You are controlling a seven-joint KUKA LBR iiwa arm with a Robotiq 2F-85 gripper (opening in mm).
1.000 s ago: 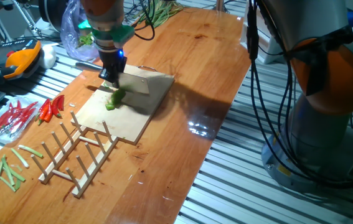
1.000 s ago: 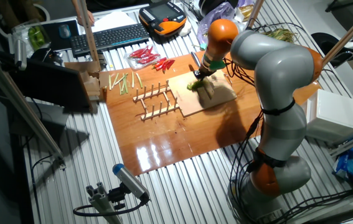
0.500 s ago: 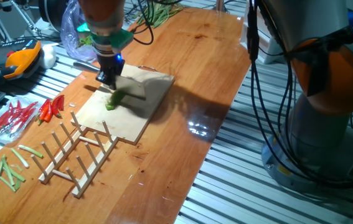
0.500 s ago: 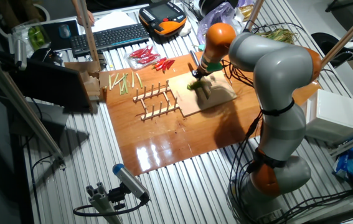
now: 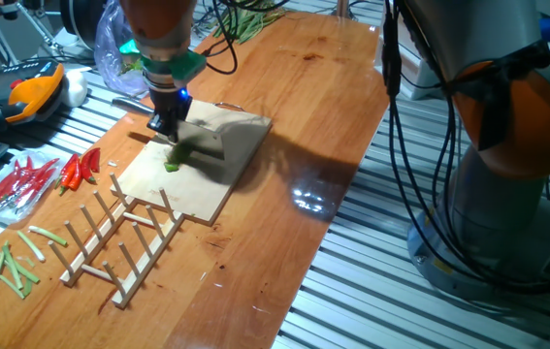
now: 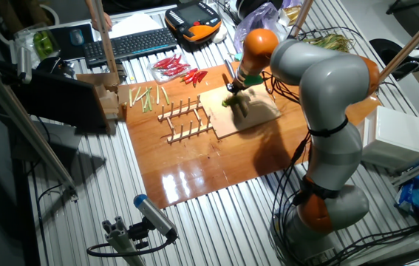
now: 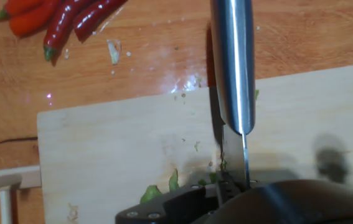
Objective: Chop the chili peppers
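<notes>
A small bright green chili pepper piece [image 5: 172, 163] lies near the left side of the pale wooden cutting board [image 5: 200, 190]. My gripper [image 5: 166, 124] stands right above it, shut on a knife whose steel handle [image 7: 232, 62] runs away from the hand across the board's edge. In the hand view, tiny green chili bits [image 7: 157, 190] lie on the board [image 7: 101, 155] just in front of the gripper [image 7: 229, 186]. From the other fixed view the chili [image 6: 226, 102] on the board [image 6: 250, 118] shows beside the gripper.
Long red chilies [image 5: 79, 170] lie left of the board, also seen as red chilies [image 7: 70, 18] in the hand view. A wooden peg rack [image 5: 124, 237] sits in front of the board. Pale green stalk sticks [image 5: 8, 262], a keyboard [image 6: 124, 46] and a plastic bag [image 5: 114, 48] lie around.
The gripper and knife have shifted a little toward the board's left rear edge. Less of the green chili shows beside the blade than a second ago.
</notes>
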